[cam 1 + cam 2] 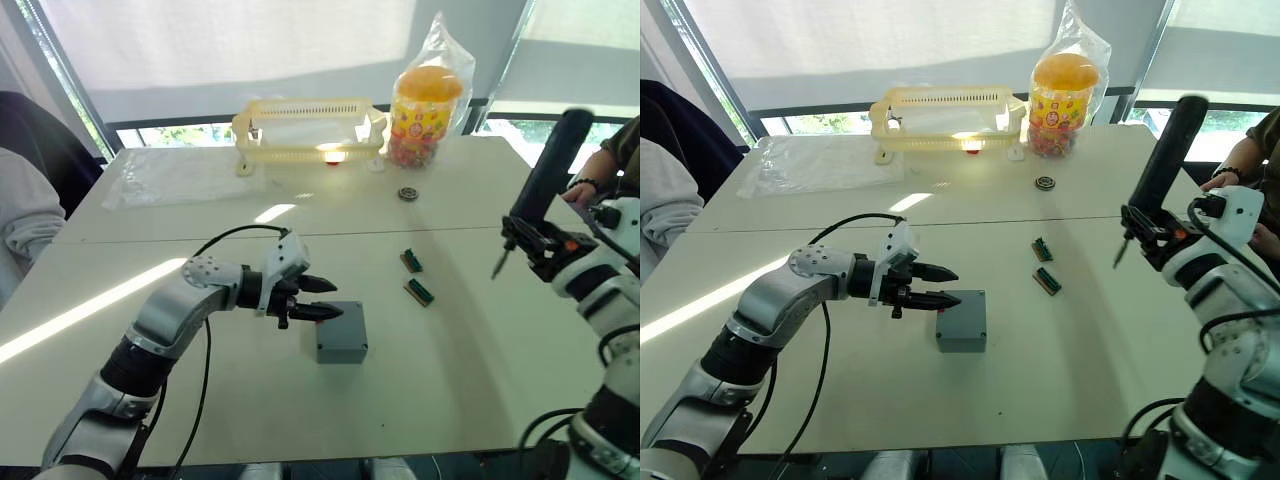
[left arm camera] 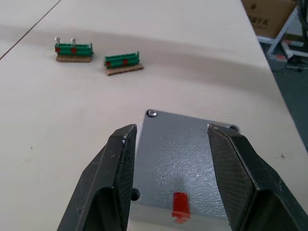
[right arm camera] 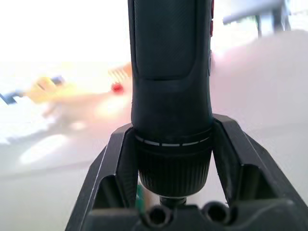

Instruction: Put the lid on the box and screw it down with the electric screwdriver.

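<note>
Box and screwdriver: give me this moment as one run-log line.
left gripper: open, over box | lid: on box | right gripper: shut on screwdriver, raised, bit down | screwing: not begun

An office-like lab: white table [image 1: 150,300] by blinded windows [image 1: 230,40], cardboard carton [image 2: 269,17].

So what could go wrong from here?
The open left gripper straddles the lid without holding it, so the box may slide when the bit presses down. The electric screwdriver sits tilted in the right gripper, so the bit may meet a screw off-axis.
</note>
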{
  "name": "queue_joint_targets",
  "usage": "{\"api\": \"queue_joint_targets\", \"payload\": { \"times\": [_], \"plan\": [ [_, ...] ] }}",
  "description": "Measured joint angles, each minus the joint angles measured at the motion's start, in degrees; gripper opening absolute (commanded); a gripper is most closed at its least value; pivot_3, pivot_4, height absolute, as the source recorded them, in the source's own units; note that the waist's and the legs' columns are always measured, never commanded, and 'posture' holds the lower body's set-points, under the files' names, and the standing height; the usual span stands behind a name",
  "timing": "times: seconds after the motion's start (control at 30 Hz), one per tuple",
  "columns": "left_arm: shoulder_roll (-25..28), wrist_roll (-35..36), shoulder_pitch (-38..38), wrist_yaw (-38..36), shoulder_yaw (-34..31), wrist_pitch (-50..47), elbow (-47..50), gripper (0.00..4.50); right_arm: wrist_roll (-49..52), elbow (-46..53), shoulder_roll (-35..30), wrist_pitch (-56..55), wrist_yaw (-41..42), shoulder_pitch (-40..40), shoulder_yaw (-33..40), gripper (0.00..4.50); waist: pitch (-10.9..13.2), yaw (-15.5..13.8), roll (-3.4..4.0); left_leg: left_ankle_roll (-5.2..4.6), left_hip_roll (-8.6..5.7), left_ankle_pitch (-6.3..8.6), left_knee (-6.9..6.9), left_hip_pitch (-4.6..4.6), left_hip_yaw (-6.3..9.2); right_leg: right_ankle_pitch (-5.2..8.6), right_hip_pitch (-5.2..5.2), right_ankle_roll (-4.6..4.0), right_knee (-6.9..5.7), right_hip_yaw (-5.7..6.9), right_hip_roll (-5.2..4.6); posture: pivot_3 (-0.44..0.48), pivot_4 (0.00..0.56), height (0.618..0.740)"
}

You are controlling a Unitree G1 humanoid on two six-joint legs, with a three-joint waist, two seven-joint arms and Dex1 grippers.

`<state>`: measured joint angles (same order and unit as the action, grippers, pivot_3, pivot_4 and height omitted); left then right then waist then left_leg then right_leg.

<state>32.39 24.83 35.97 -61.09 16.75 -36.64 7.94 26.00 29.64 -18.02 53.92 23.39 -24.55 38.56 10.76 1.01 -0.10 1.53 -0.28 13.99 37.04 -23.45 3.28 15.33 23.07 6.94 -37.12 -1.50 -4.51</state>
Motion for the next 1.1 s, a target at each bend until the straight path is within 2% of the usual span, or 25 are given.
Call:
{"api": "queue_joint_targets", "payload": {
  "times": [0.2,0.27,0.53,0.73,1.1],
  "plan": [
    [0.78,-2.22,-0.14,-1.24,1.01,0.98,0.24,2.35,14.50,1.93,9.23,-2.31,1.77,2.58,-6.86,1.75,0.02,-0.05,0.03,0.01,0.00,-0.01,0.01,-0.01,0.01,0.01,0.00,-0.02,-0.03,-0.01,-0.03,0.000,0.150,0.740],
    [0.72,-2.62,-0.45,-1.22,1.61,0.96,1.02,2.35,15.87,2.50,9.53,-4.35,1.67,3.52,-9.41,1.75,0.01,-0.38,0.02,0.01,-0.01,-0.01,0.03,-0.02,0.02,0.01,-0.02,-0.02,0.00,0.00,-0.04,0.000,0.150,0.740],
    [0.05,-6.90,-1.46,-0.40,5.14,2.72,2.22,2.35,14.61,3.03,8.30,-11.71,3.75,11.55,-22.42,1.75,0.01,-0.10,0.02,0.01,-0.01,-0.01,0.02,0.01,0.03,0.02,0.00,-0.05,-0.03,0.00,-0.02,0.000,0.150,0.740],
    [-1.92,-8.36,-1.46,0.26,5.53,3.42,1.76,2.35,13.12,2.24,7.10,-16.58,5.20,14.26,-27.04,1.75,0.00,-0.23,0.01,0.01,-0.02,-0.01,0.07,0.02,0.03,0.03,-0.06,-0.05,-0.02,0.00,-0.03,0.000,0.150,0.740],
    [-2.02,-9.33,-1.35,-0.23,5.59,3.34,1.89,2.35,7.79,-3.02,6.57,-25.82,5.20,14.90,-31.22,1.75,0.00,-0.18,0.01,0.01,-0.02,-0.01,0.06,0.04,0.04,0.03,-0.06,-0.05,-0.02,0.00,-0.02,0.000,0.150,0.740]
  ]
}}
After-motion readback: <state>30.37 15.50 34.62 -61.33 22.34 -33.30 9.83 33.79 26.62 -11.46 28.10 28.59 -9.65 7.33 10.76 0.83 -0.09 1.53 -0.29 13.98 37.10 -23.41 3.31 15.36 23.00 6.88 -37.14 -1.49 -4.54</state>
